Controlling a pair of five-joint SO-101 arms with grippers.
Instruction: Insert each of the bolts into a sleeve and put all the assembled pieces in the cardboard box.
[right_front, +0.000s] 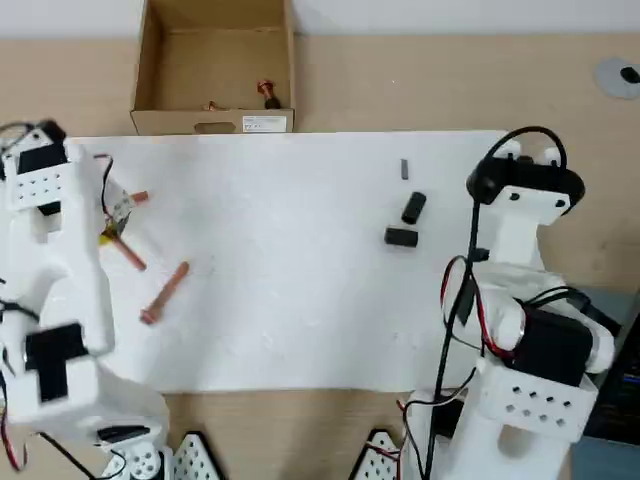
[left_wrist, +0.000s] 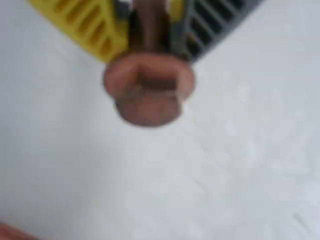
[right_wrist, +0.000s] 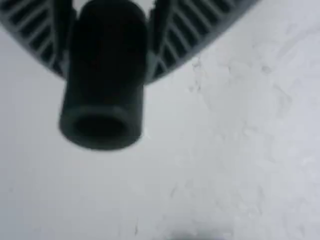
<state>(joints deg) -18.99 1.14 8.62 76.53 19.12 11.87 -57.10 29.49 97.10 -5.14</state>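
The left gripper (left_wrist: 150, 40) was clenched on a copper-coloured bolt (left_wrist: 148, 90), and the right gripper (right_wrist: 107, 50) was clenched on a black sleeve (right_wrist: 102, 85).

The main risk, as a judgement, was misalignment. The bolt had to enter the sleeve's narrow bore, and if either part sat tilted in its grip the tip could catch on the rim and jam. A hard push could then twist a part in its grip or knock it loose onto the white sheet (right_front: 300, 320) covering the worktop. The two arms stood well apart, so both had to travel to meet, which gave more chance of drift.

The bolt had a broad, flanged head that stuck out past the fingertips, with its shank pinched between a yellow jaw and a grey one. The sleeve was a short, dark tube with an open round end, held between two ribbed grey jaws.

Another bolt (right_front: 165, 293) lay loose on the sheet near the left arm. Two spare sleeves (right_front: 413, 207) lay near the right arm. The cardboard box (right_front: 145, 80) sat at the far edge with a few pieces inside.
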